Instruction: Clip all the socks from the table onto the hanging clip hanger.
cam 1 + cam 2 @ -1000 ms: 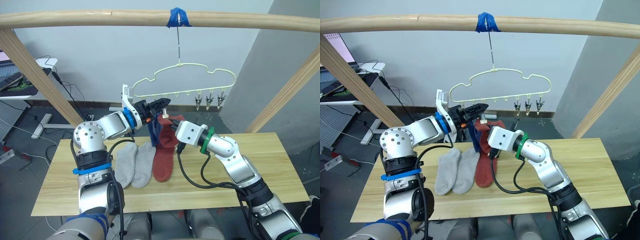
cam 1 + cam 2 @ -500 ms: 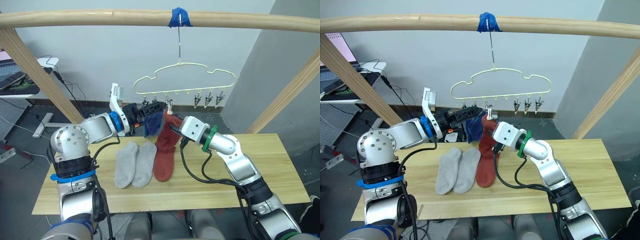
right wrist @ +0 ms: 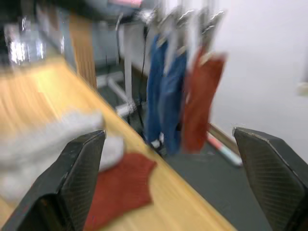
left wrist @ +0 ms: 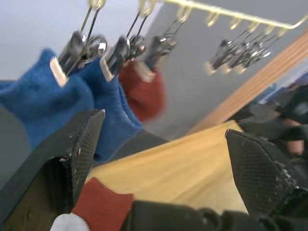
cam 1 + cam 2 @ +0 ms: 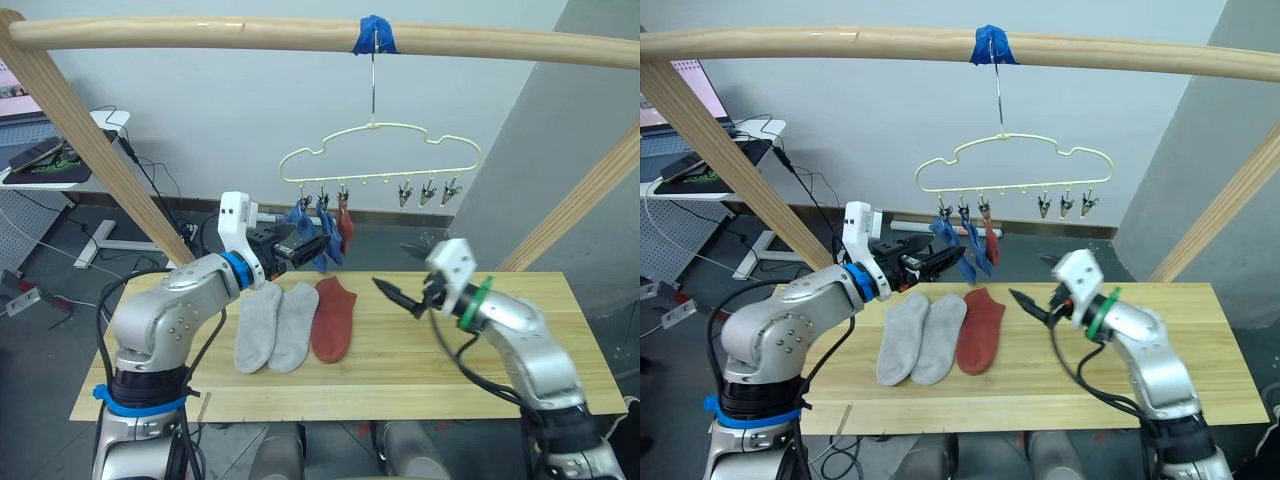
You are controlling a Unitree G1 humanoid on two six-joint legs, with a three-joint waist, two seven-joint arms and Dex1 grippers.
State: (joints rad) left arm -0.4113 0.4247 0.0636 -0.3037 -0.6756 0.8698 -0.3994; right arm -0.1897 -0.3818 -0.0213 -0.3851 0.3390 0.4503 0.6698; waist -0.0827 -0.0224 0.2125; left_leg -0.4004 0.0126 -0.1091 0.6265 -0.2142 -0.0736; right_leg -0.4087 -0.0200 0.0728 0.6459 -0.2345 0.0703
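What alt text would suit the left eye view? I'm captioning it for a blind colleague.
Three socks, two blue and one rust red, hang clipped on a pale wire clip hanger. On the wooden table lie two grey socks and a red sock, with both open robot hands, left and right, held nearby.

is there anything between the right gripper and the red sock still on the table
Nothing visible. The right gripper hangs open over bare table, apart from the red sock, with only planks between them. The grey socks lie on the sock's far side.
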